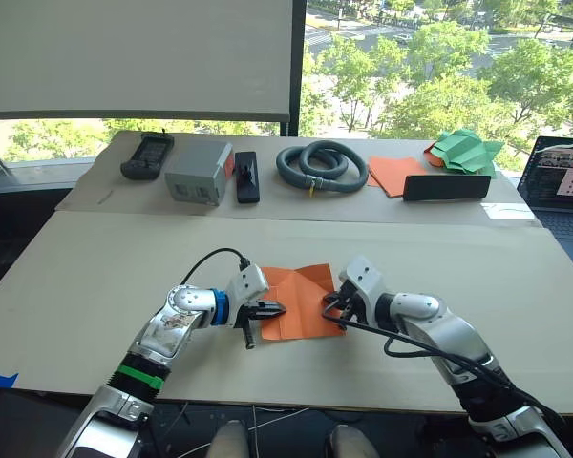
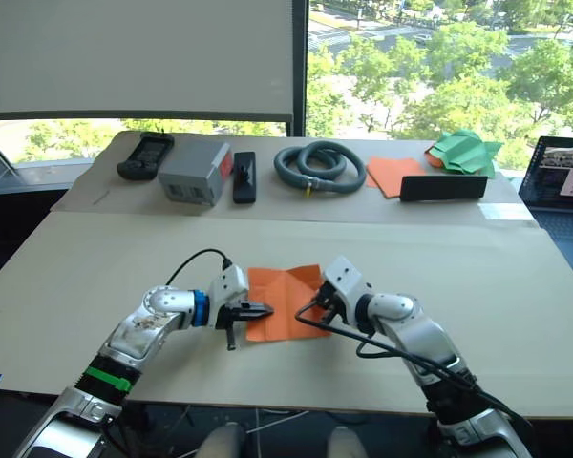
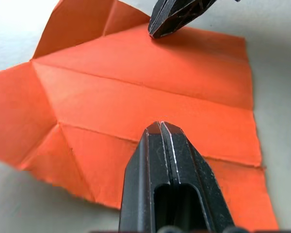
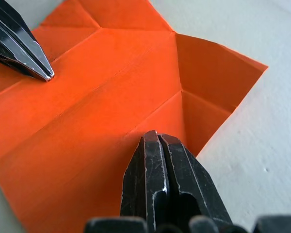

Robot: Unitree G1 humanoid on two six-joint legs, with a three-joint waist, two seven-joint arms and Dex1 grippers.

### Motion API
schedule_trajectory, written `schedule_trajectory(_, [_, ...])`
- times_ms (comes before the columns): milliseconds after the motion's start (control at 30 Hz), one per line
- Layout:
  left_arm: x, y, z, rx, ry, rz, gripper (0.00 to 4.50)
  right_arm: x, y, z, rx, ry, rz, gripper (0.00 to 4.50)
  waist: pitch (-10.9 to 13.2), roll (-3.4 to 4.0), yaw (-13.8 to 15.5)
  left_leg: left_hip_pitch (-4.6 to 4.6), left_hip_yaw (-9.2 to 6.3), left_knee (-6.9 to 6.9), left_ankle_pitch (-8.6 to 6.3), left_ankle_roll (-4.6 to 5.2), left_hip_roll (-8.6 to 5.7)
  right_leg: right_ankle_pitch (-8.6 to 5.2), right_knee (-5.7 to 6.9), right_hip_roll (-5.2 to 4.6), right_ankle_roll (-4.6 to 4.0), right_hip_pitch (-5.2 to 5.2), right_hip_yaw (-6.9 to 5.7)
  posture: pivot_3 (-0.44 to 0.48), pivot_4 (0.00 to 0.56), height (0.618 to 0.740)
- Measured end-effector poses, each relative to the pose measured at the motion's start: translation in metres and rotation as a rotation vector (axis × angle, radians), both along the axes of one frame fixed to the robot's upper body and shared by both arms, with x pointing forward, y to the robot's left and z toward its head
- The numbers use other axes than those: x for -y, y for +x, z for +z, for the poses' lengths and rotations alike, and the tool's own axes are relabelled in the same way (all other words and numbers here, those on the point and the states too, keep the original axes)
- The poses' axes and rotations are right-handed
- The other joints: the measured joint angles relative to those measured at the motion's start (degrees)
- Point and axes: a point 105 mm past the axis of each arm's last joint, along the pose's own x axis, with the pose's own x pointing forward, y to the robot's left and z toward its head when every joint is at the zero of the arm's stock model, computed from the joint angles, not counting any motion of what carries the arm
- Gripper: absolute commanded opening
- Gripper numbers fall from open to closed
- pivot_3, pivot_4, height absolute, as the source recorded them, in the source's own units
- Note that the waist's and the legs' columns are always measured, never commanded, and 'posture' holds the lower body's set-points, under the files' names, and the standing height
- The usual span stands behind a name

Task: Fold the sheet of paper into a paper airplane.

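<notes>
I had the creased orange sheet of paper [image 1: 296, 301] lying flat on the near part of the table [image 1: 95, 277], between my two grippers. The left gripper [image 1: 273, 310] was clenched, its fingertips [image 3: 161, 130] over the left-middle part of the sheet, and the right gripper [image 1: 332, 307] was likewise clenched with its tips down on the right edge. Creases ran across the sheet, and its far corners [image 3: 82, 19] were folded and lifted slightly.
</notes>
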Motion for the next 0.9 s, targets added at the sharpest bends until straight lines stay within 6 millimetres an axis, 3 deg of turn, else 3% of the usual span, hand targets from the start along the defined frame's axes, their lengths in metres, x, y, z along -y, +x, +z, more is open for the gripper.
schedule_trajectory(267, [-0.004, 0.000, -0.004, 0.025, 0.015, 0.014, 0.00, -0.006, 0.002, -0.003, -0.004, 0.050, -0.033, 0.03, -0.26, 0.07, -0.30, 0.08, 0.01, 0.01, -0.02, -0.03, 0.00, -0.01, -0.02, -0.05, 0.00, 0.02, -0.02, 0.000, 0.150, 0.714])
schedule_trajectory(367, [-0.003, 0.000, -0.003, 0.026, 0.011, 0.012, 0.00, -0.007, 0.004, -0.002, -0.005, 0.092, -0.051, 0.79, -0.28, 0.11, -0.31, 0.04, 0.01, 0.01, -0.01, -0.02, 0.00, 0.00, -0.01, -0.04, 0.00, 0.01, -0.02, 0.000, 0.150, 0.714])
schedule_trajectory(533, [-0.002, -0.001, -0.003, 0.026, 0.008, 0.010, 0.00, 0.000, 0.019, 0.002, 0.010, 0.160, -0.166, 2.56, -0.26, 0.13, -0.23, 0.00, 0.02, 0.01, -0.01, -0.02, -0.01, 0.00, 0.00, -0.04, 0.00, 0.00, -0.01, 0.000, 0.150, 0.714])
schedule_trajectory(667, [-0.001, -0.001, -0.003, 0.026, 0.007, 0.008, 0.00, 0.011, 0.034, 0.009, 0.051, 0.199, -0.260, 2.56, -0.26, 0.16, -0.16, 0.00, 0.02, 0.01, -0.01, -0.01, -0.01, 0.00, 0.01, -0.04, -0.01, 0.01, -0.02, 0.000, 0.150, 0.714])
schedule_trajectory(900, [-0.001, -0.001, -0.003, 0.026, 0.008, 0.008, 0.00, 0.006, 0.034, 0.009, 0.052, 0.227, -0.255, 2.56, -0.27, 0.19, -0.22, 0.00, 0.01, 0.01, 0.00, -0.01, -0.01, 0.00, 0.03, -0.03, 0.00, 0.00, -0.02, 0.000, 0.150, 0.714])
